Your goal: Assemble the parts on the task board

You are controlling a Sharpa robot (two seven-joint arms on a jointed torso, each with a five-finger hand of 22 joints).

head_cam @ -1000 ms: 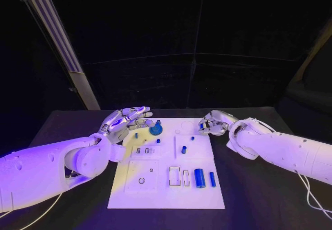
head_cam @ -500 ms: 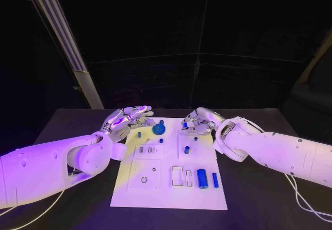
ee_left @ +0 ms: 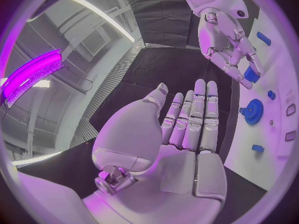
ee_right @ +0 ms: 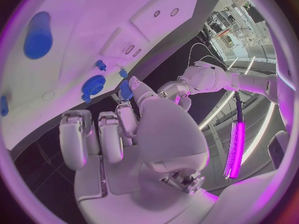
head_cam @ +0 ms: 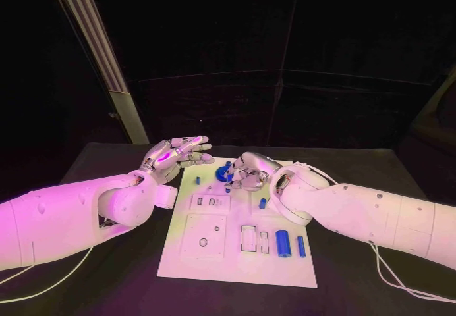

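Note:
The white task board (head_cam: 204, 260) lies in the middle of the black table. A blue gear (head_cam: 223, 174) stands near its far edge. My right hand (head_cam: 249, 174) hovers just right of the gear with its fingers curled and pinches a small blue part (ee_left: 251, 74) at its fingertips. The same part (ee_right: 125, 89) shows next to the gear (ee_right: 93, 84) in the right wrist view. My left hand (head_cam: 176, 155) is raised over the board's far left corner, fingers spread and holding nothing. A thick blue cylinder (head_cam: 282, 242) and a thin blue peg (head_cam: 300, 245) lie on the board's near right.
A short blue peg (head_cam: 262, 203) and a small blue piece (head_cam: 198, 180) stand on the board. Rectangular slots (head_cam: 248, 237) and a round hole (head_cam: 203, 242) sit in its near half. A pale post (head_cam: 114, 79) rises behind the table's far left.
My right hand has travelled left along the board's far edge, from the far right corner to beside the gear. The left hand has stayed raised and spread.

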